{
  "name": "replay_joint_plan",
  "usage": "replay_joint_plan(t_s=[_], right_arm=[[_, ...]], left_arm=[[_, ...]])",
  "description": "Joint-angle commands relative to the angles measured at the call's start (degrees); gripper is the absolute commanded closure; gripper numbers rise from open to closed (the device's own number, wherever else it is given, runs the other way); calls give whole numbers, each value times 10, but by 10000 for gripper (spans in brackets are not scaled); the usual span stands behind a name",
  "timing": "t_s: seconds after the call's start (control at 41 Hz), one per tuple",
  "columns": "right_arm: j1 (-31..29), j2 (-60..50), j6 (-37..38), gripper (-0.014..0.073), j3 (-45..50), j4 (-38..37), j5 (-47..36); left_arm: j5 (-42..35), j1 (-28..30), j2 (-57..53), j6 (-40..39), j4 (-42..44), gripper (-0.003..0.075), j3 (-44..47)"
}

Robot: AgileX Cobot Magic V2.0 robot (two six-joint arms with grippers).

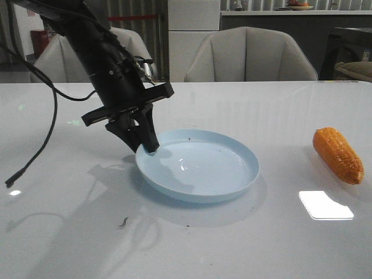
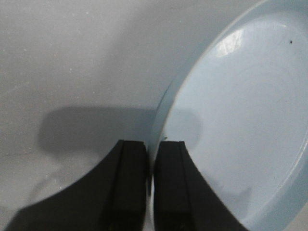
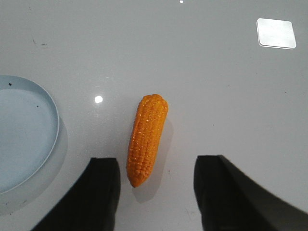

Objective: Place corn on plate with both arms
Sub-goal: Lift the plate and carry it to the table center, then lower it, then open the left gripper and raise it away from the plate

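The pale blue plate [image 1: 203,168] lies at the middle of the white table. My left gripper [image 1: 149,145] is opening at its left rim; in the left wrist view the two black fingers [image 2: 132,168] have the rim edge of the plate [image 2: 250,120] between them. The orange corn [image 1: 338,155] lies on the table well to the right of the plate. My right gripper [image 3: 157,161] hangs open above the corn [image 3: 147,139], which lies far below the spread fingers. The plate's rim [image 3: 54,113] shows beside it. The right arm is out of the front view.
A thin black cable [image 1: 40,145] trails from the left arm, its loose end hanging in the air above the table at the left. Two grey chairs [image 1: 250,55] stand behind the table's far edge. A bright light patch [image 1: 325,205] reflects on the table below the corn.
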Motion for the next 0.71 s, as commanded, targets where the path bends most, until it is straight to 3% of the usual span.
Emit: replay_joint_plan(t_s=[0.0, 0.146, 0.415, 0.683], right_arm=[[-3, -6, -3, 138, -17, -7, -35], [-3, -6, -3, 138, -17, -7, -35], [-3, -6, -3, 138, -17, -4, -38], [-3, 12, -3, 138, -24, -3, -56]], left_arm=[[26, -4, -38, -4, -15, 439, -16], [26, -4, -38, -4, 10, 315, -16], [26, 10, -54, -4, 8, 316, -71], [26, 74, -160, -4, 26, 316, -156]])
